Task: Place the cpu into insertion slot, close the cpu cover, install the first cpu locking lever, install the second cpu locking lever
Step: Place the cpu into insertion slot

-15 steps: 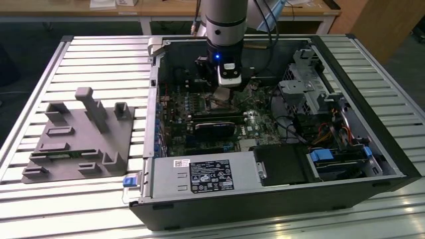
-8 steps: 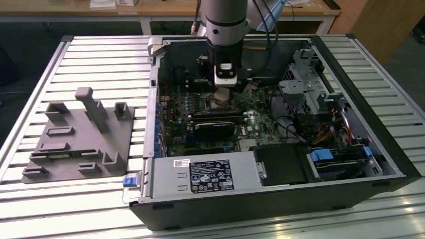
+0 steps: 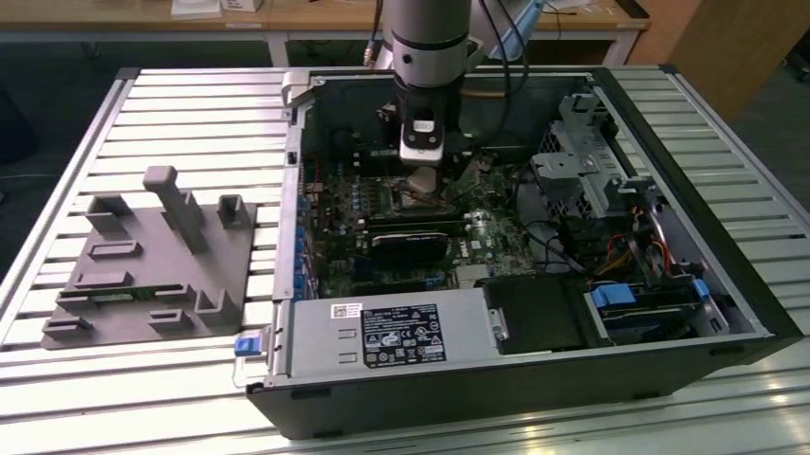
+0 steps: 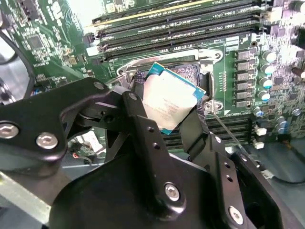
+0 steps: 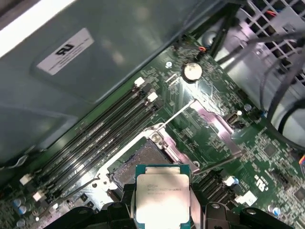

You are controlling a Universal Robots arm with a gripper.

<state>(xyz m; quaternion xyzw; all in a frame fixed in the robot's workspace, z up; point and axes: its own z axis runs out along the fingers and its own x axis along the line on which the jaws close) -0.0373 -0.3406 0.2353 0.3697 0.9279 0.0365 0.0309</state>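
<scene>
Above insertion slot, cpu in pincer

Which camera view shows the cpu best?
The first wrist view: the cpu faces the camera squarely. The second wrist view shows it tilted in the gripper; the exterior view gives at most a small pale patch.

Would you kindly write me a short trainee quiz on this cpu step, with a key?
1. True or false: the cpu already lies seated in the slot.
2. What grips the cpu? A. the gripper B. a hand C. nothing
3. Fill in: the board around the slot is ___ in colour.
Key: 1 false, it is held over the slot; 2 A; 3 green.
</scene>
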